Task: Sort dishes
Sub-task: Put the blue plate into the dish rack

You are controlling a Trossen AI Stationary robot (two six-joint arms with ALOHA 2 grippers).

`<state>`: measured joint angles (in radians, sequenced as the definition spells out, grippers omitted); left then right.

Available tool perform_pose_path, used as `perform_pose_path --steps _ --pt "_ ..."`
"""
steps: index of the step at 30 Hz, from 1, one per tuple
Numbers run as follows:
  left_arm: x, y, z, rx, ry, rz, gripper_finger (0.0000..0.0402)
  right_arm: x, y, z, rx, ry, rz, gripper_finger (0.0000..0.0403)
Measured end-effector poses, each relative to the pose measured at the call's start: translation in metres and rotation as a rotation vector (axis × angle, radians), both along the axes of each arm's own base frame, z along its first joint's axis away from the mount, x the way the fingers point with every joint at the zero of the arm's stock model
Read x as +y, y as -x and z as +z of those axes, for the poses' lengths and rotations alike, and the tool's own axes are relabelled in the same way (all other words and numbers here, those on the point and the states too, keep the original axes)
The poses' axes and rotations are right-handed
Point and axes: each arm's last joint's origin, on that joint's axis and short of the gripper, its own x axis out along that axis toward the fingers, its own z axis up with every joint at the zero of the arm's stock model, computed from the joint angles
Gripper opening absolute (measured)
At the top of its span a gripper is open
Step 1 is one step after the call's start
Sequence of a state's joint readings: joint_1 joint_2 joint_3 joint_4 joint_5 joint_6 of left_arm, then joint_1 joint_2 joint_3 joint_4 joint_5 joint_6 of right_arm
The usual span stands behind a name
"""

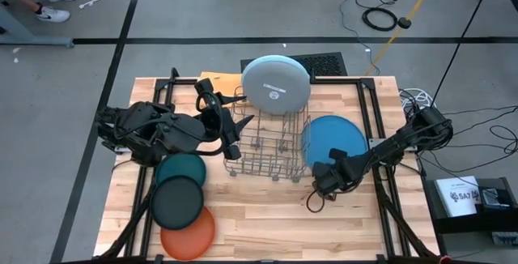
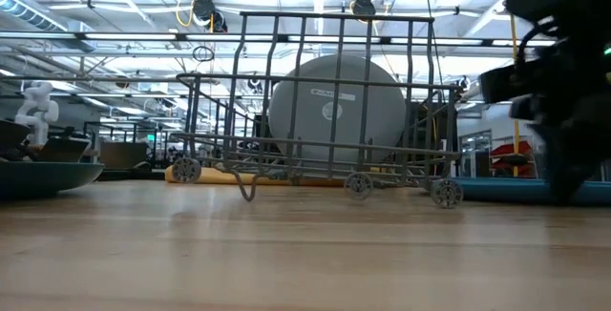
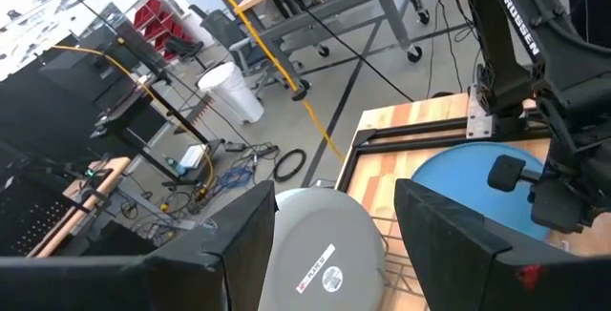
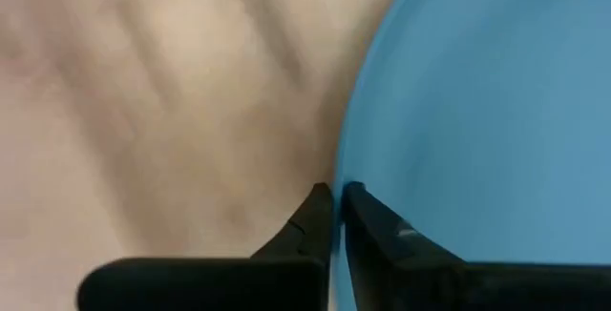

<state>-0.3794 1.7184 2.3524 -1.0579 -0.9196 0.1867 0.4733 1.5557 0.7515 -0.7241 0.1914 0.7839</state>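
A grey plate (image 1: 276, 86) stands on edge in the far end of the wire rack (image 1: 267, 146); it also shows in the low view (image 2: 336, 111) and the left wrist view (image 3: 320, 254). A medium blue plate (image 1: 336, 141) lies flat on the table right of the rack. Dark teal (image 1: 182, 168), black (image 1: 178, 202) and orange (image 1: 188, 233) plates overlap at the near left. A light blue plate's rim shows behind the grey plate. My left gripper (image 1: 227, 126) is open and empty at the rack's left side. My right gripper (image 1: 320, 185) is shut at the blue plate's near-left rim. My right gripper pinches the medium blue plate's rim (image 4: 346, 173) on its near-left side between its two fingertips, one finger over the plate and one on the table side. The fingers come from above, slanting down. The plate lies flat on the table (image 2: 535, 192).
A folded orange-yellow cloth (image 1: 217, 78) lies under the rack's far left corner. Black frame rails (image 1: 368, 110) run along the table's sides. Bare wood (image 1: 267, 223) lies in front of the rack. A person's feet (image 1: 53, 1) show on the floor beyond the table.
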Motion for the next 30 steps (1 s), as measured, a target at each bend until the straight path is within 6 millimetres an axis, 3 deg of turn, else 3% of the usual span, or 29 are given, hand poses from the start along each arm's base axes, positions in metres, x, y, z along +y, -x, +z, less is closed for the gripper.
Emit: perform_pose_path --steps 5,9,16,24,30 --pt "0.000 0.000 0.000 0.001 0.005 -0.008 0.0216 0.022 -0.007 0.042 0.025 -0.080 -0.017 0.0001" --pt "-0.002 -0.003 -0.002 0.010 0.007 -0.024 0.0216 0.034 -0.008 0.079 -0.015 0.035 -0.086 0.0000" --pt "-0.005 -0.009 -0.007 0.029 0.010 -0.047 0.0216 0.056 0.000 0.147 -0.252 0.184 -0.199 0.0000" --pt "-0.002 -0.014 -0.009 0.047 0.019 -0.073 0.0216 0.073 0.012 0.190 -0.466 0.261 -0.128 0.0000" --pt "0.003 -0.021 -0.014 0.138 0.024 -0.279 0.0216 0.083 0.015 0.217 -0.562 0.298 0.053 0.0000"
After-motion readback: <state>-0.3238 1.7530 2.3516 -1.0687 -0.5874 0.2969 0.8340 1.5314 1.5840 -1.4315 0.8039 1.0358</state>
